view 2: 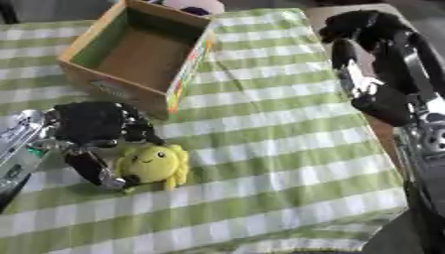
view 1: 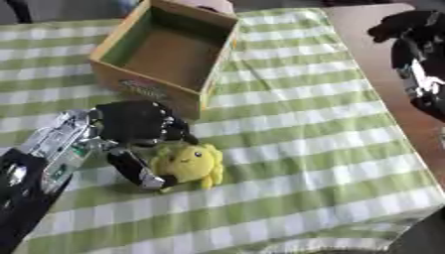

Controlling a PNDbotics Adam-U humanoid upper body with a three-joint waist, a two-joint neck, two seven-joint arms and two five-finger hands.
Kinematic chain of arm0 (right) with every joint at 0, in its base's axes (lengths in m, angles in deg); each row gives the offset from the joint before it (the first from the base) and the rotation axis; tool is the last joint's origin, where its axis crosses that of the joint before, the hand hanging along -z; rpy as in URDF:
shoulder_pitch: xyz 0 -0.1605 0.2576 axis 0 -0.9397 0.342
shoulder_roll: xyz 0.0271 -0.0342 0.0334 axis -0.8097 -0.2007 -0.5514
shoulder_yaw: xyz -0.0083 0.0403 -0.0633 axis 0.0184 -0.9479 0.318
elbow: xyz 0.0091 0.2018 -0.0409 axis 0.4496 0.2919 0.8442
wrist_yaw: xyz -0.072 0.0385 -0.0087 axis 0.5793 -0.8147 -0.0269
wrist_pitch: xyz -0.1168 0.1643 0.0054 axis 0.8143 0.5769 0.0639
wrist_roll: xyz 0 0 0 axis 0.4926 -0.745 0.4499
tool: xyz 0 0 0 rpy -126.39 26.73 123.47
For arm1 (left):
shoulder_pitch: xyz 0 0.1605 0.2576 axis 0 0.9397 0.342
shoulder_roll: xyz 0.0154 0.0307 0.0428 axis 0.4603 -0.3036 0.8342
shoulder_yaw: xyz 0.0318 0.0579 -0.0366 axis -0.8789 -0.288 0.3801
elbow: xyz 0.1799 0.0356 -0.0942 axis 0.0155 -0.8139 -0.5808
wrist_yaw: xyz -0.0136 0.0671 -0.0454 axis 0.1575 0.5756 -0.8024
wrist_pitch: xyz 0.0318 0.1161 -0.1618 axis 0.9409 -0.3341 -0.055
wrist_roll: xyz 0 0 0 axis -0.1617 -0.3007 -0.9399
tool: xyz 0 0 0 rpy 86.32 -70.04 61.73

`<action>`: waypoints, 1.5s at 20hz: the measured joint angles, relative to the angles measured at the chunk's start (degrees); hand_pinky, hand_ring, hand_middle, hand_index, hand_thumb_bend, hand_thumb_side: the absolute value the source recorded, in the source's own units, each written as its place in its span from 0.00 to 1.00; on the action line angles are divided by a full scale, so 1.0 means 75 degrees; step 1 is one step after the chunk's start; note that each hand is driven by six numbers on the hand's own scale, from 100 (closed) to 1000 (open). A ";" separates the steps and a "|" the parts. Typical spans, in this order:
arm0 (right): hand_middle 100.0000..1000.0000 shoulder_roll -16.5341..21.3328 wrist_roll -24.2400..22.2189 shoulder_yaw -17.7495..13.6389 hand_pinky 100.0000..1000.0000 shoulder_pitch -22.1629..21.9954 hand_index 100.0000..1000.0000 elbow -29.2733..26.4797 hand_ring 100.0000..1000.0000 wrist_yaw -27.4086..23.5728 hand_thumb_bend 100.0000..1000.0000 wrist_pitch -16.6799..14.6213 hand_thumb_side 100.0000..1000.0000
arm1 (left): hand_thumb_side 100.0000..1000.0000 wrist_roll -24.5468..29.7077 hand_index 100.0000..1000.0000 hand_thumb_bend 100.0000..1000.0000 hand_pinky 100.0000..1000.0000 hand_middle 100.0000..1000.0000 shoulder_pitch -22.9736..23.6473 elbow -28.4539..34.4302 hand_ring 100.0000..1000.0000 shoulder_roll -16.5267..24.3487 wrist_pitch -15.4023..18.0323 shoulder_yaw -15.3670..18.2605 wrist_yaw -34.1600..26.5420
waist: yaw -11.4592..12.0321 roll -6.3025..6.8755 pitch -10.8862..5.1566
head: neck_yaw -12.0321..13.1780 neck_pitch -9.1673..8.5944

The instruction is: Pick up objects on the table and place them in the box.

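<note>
Toy: yellow plush (view 1: 191, 163) with a smiling face, lying on the green checked cloth (view 1: 304, 129) over the desk (view 1: 369, 30), just in front of the box (view 1: 165, 47).
Facing: face turned up; its long axis I cannot tell.
Left robot hand (view 1: 135, 126): thumb touching the toy's left side, fingers curled above it, not closed round it.
Right robot hand (view 2: 369, 59): hangs at the right edge, well apart from the toy; fingers hard to read.
Box: open cardboard, its far end cut off.
Hidden: toy's left edge sits behind the thumb.
</note>
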 measured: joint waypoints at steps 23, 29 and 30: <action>0.51 0.0000 -0.0064 0.0044 0.75 -0.0055 0.73 0.0000 0.70 -0.0026 0.00 0.0006 0.47 | 0.16 0.0759 0.76 0.00 0.46 0.42 -0.0219 0.1279 0.42 0.1320 -0.0857 0.0707 -0.3281 | -0.0119 0.0028 -0.0028 | -0.0022 -0.0004; 0.51 -0.0004 -0.0158 0.0143 0.75 -0.0051 0.72 0.0000 0.70 -0.0071 0.00 0.0006 0.47 | 0.16 0.0404 0.76 0.00 0.45 0.42 -0.0860 0.0493 0.41 0.1426 -0.1290 0.1188 -0.3336 | -0.0320 0.0050 -0.0031 | 0.0040 -0.0032; 0.51 -0.0006 -0.0185 0.0170 0.75 -0.0045 0.72 0.0000 0.70 -0.0078 0.00 0.0007 0.47 | 0.16 0.0360 0.76 0.00 0.44 0.41 -0.0989 0.0262 0.41 0.1390 -0.1345 0.1263 -0.3311 | -0.0357 0.0051 -0.0031 | 0.0051 -0.0040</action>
